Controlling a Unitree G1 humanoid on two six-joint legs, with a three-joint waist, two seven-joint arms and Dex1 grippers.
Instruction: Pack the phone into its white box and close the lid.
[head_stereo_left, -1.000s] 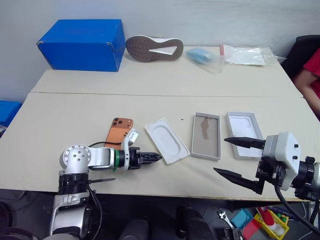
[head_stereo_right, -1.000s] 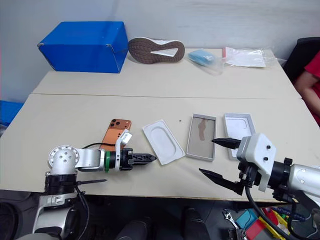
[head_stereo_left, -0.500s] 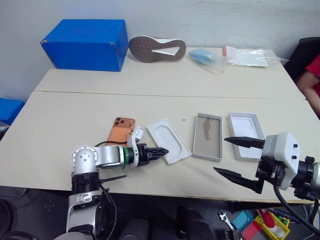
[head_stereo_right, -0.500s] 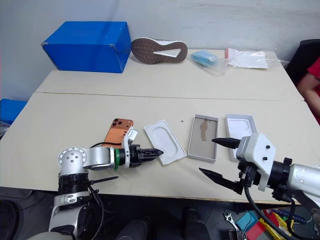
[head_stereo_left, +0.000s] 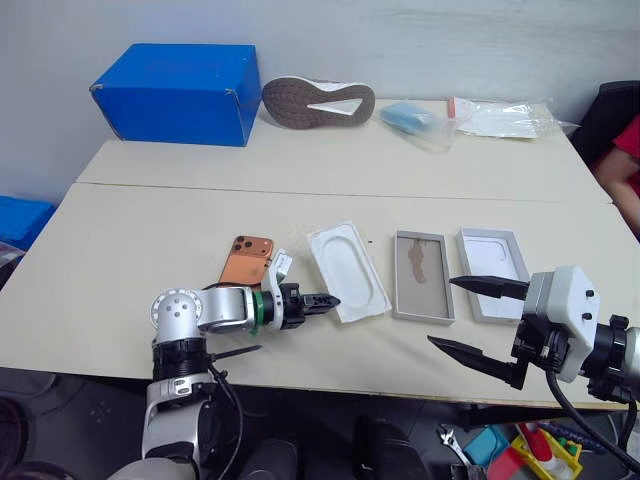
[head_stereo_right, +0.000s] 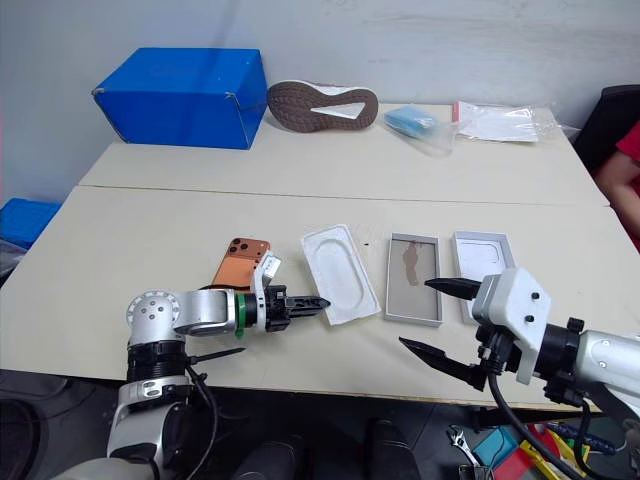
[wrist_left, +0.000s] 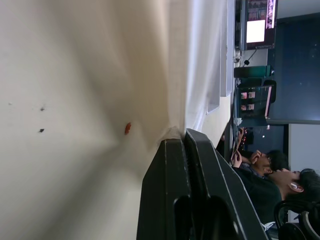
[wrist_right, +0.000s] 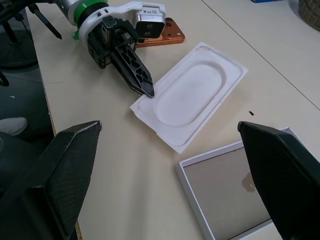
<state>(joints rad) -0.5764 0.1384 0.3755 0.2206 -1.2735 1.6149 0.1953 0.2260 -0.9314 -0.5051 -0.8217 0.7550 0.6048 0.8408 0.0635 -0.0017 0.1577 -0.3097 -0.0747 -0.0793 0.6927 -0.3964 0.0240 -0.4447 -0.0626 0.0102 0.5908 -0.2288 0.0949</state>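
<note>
Orange phone (head_stereo_left: 247, 262) lies flat, back up, just behind left gripper (head_stereo_left: 333, 300); white box (head_stereo_left: 422, 290) open, tan floor up, between both grippers. Lid (head_stereo_left: 493, 260) lies inside-up just beyond right gripper (head_stereo_left: 462, 315).

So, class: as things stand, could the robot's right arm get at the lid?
Probably yes. The right claw hangs open just in front of the lid, nothing lies between them, and the white box sits clear beside it.
</note>
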